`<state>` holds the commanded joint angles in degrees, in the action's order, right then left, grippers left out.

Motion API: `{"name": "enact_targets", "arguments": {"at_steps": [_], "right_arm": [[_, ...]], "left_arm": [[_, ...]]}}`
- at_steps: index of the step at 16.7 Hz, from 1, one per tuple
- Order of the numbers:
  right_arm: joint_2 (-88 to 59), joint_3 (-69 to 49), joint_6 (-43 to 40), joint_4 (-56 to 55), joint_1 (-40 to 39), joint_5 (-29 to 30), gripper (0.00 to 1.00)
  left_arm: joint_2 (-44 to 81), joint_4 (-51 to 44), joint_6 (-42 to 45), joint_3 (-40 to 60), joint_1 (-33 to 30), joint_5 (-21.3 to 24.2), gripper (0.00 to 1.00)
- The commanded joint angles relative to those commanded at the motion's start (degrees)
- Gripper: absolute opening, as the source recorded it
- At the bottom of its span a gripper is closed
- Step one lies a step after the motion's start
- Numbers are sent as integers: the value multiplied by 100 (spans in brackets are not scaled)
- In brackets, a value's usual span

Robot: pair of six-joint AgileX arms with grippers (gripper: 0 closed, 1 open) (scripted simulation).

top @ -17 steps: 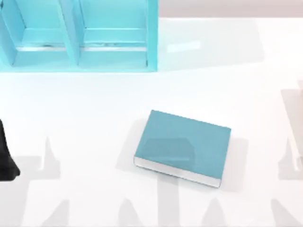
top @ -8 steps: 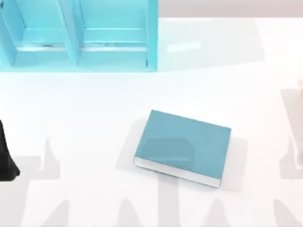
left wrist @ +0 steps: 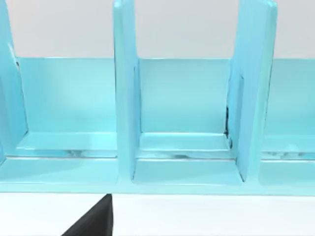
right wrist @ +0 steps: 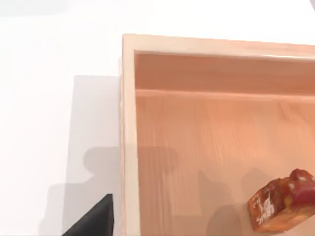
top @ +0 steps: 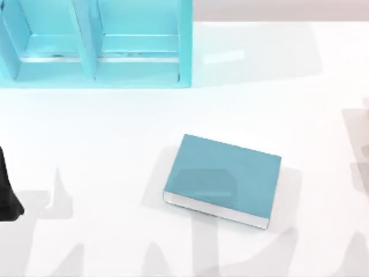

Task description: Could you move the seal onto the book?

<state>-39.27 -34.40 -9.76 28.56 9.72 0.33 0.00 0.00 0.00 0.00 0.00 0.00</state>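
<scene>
- The book [top: 222, 180] lies flat on the white desk [top: 115, 127], a little right of the desk's middle in the top view, its teal cover up and its white page edges along the near long side.
- It sits slightly askew, its long sides not parallel to the desk's near edge.
- Bare desk surrounds the book on every side; nothing touches it, and its cover carries nothing.
- The teal shelf unit [top: 95, 43] stands at the far left of the desk, well apart from the book, with upright dividers splitting it into compartments.
- In the left wrist view the shelf unit [left wrist: 187, 123] faces the camera, a strip of white desk running along its front lip.
- The left arm [top: 7, 190] shows as a dark shape at the top view's left edge, apart from the book and the shelf; whether the left pincer is apart or together cannot be told.
- In the right wrist view the seal [right wrist: 283, 201] lies tilted on the floor of a shallow light-wood tray [right wrist: 129, 128], its dark red top raised, clear of the tray's walls.
- The tray's raised rim stands between the seal and the open desk beside it.
- Whether the right pincer's fingers are apart or together cannot be told.
</scene>
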Motion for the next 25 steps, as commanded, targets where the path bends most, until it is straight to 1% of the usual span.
{"name": "enact_targets", "arguments": {"at_steps": [5, 8, 11, 13, 16, 20, 23, 25], "right_arm": [[-3233, -2468, -561, 1804, 585, 19, 100], [-4903, -3795, -860, 2766, 906, 14, 100], [-6133, -4855, -1116, 3579, 1185, -3, 100], [-6660, -5359, -1247, 4001, 1329, -18, 100], [-7016, -5726, -1352, 4327, 1444, -32, 100], [-7031, -5741, -1356, 4341, 1449, -33, 100], [-7042, -5655, -1343, 4237, 1425, -31, 100], [-7120, -5433, -1334, 3944, 1428, -33, 100]], "left_arm": [[0, 0, 0, 0, 0, 0, 100], [0, 0, 0, 0, 0, 0, 100], [0, 0, 0, 0, 0, 0, 100], [0, 0, 0, 0, 0, 0, 100], [0, 0, 0, 0, 0, 0, 100], [0, 0, 0, 0, 0, 0, 100], [0, 0, 0, 0, 0, 0, 100], [0, 0, 0, 0, 0, 0, 100]]}}
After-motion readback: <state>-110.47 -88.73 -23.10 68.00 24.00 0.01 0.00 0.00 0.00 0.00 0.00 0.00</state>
